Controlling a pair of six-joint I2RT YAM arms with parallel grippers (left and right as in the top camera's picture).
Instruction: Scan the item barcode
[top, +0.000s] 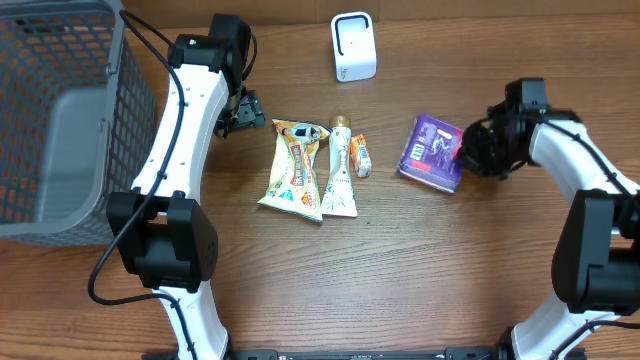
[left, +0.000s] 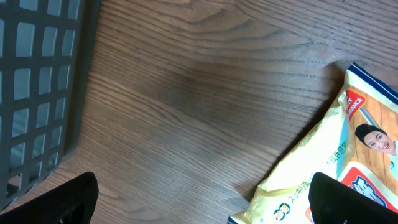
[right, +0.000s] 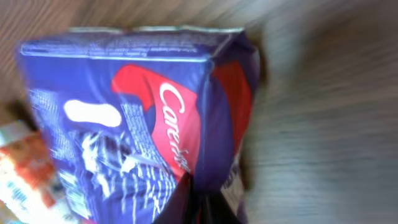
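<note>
Purple pack (top: 432, 152) right of centre on the wood table (top: 450, 260), right-hand far edge pinched in right gripper (top: 466, 152). Jaws fully closed on that edge. Right wrist view blurred but same story: dark fingertips (right: 198, 208) meeting at bottom of frame on the pack's (right: 143, 124) edge fold, red panel with white lettering facing the camera. Can't tell whether the pack is off the table or resting on it. No barcode readable in either view. White scanner (top: 353, 46) at far edge, centre, well apart from the pack and to its left. Left gripper (top: 245, 112) far-left of centre, jaws as wide as they go, nothing between them; hovering just beside the far corner of the yellow snack bag (top: 293, 168), not touching as far as visible. Left wrist view: both fingers (left: 56, 202) at the bottom corners of frame, bare wood between, yellow bag's (left: 329, 162) corner at right, basket (left: 37, 93) mesh at left. Grey mesh basket (top: 60, 120) filling far-left corner of the overhead view. Middle row, left to right: yellow bag, cream tube (top: 340, 172) touching it, small orange packet (top: 361, 156) just beside the tube, then the purple pack near but apart.
</note>
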